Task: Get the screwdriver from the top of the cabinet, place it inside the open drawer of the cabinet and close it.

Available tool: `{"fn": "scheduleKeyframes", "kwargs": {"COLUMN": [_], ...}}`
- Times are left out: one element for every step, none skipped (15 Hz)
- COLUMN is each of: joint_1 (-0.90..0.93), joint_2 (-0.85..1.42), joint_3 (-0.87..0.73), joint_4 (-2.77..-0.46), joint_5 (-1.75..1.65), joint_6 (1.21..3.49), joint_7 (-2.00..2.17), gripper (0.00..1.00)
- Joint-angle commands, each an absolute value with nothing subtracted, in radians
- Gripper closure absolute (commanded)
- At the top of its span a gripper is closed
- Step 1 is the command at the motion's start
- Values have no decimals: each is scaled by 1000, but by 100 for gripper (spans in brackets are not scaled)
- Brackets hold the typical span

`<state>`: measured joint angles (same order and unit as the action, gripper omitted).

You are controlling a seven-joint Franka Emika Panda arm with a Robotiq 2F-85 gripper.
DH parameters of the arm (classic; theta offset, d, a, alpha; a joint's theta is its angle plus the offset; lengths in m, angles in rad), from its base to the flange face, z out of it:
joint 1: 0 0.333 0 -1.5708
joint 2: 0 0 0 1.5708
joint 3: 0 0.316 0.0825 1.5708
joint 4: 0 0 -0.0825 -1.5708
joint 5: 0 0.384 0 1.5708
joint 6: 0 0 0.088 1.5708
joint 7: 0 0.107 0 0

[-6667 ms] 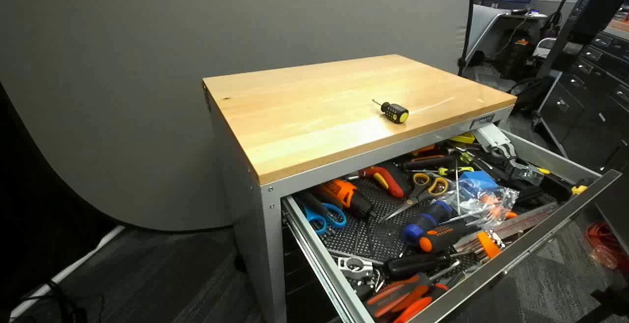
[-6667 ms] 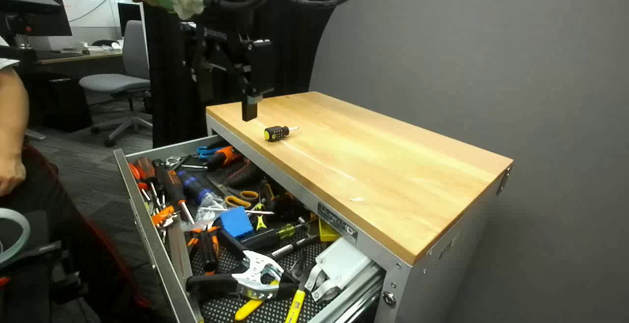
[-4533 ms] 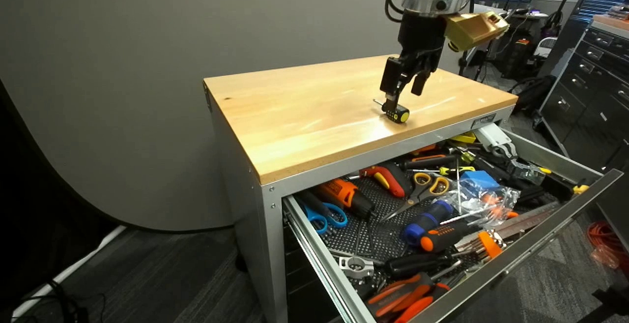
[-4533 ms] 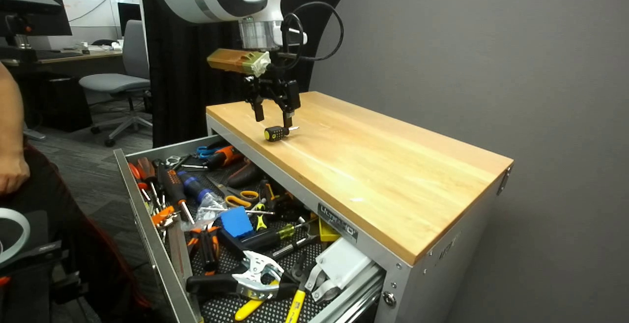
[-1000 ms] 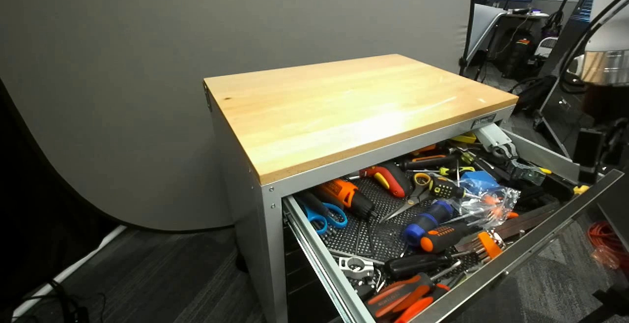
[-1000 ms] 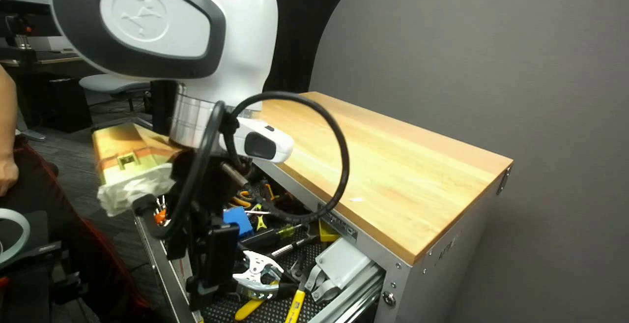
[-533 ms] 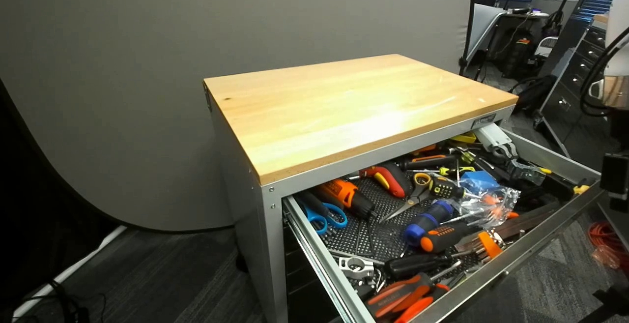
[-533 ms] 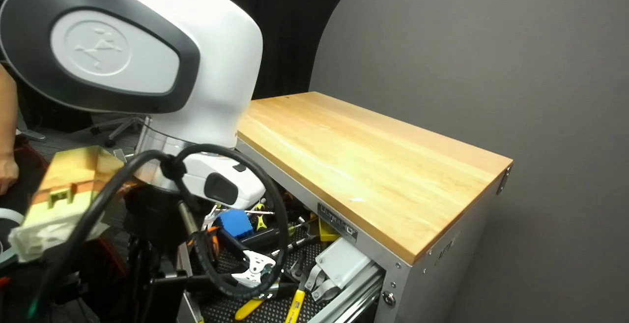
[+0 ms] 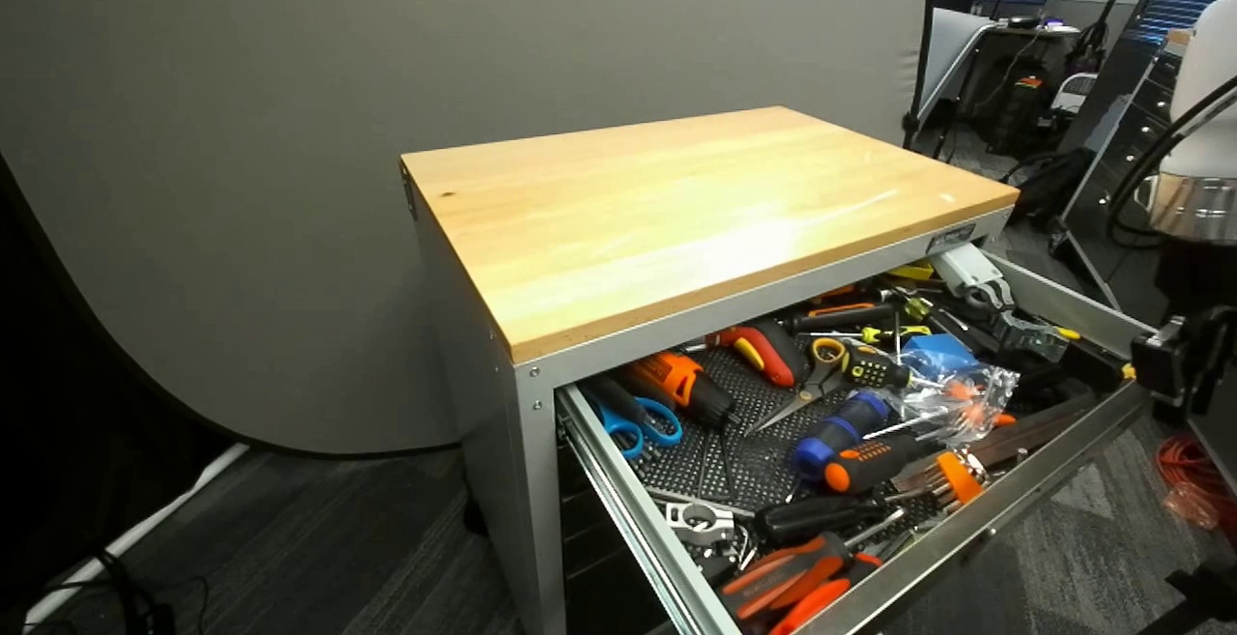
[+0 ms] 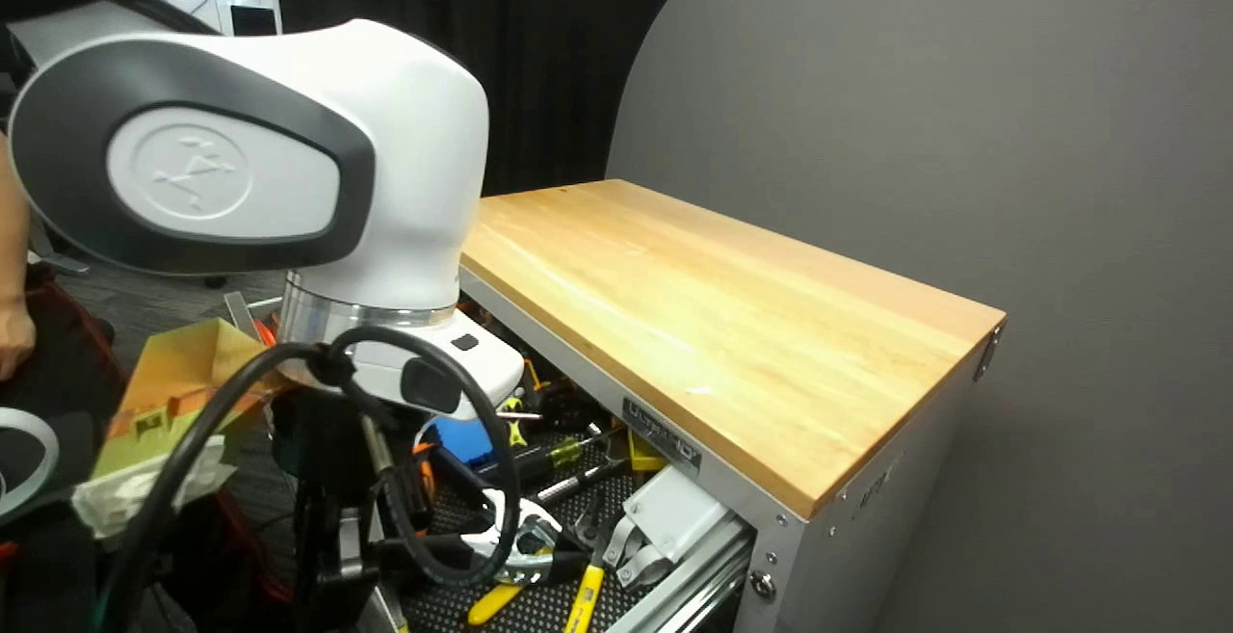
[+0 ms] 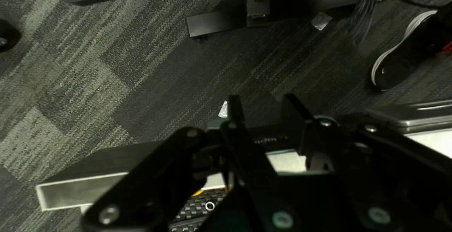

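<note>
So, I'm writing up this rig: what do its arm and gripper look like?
The arm is glossy white with a dark grey surround, a round emblem and a silvery wrist band. It carries a looping black cable and a yellow-orange box. The gripper is black with silvery screws.

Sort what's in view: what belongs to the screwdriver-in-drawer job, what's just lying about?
Job:
cabinet
drawer, open
stubby black-and-yellow screwdriver, lying in the drawer
gripper, partly open, near the drawer's front

Just lying about, in the drawer:
yellow-orange-handled scissors
blue block
clear plastic bag
black-and-orange screwdriver
</note>
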<state>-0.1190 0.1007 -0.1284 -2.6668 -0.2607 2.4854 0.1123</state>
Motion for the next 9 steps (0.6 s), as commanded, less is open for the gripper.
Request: {"fn": "scheduleKeyframes", "kwargs": {"joint_1": [-103,-96,-91,-85,-77,-71,-64,-57,-48], "joint_2": [131,135,142,147,155,161,173,188,210], "joint_3": [-125,-125,-122,-119,-116,-114,-111,-109,-104], "joint_4": [-2666,-2660,-2652,-2642,-2627,-2616,-2595,-2577,-2550], "joint_5": [-239,-247,-240,-234,-230,-226,-224,-223,-221], "joint_6": [2631,2658,2686,2708,2734,2751,2772,2788,2800], "joint_7": [158,171,173,176,179,180,182,182,184], "gripper": [91,93,96,97,93,92,91,91,90]}}
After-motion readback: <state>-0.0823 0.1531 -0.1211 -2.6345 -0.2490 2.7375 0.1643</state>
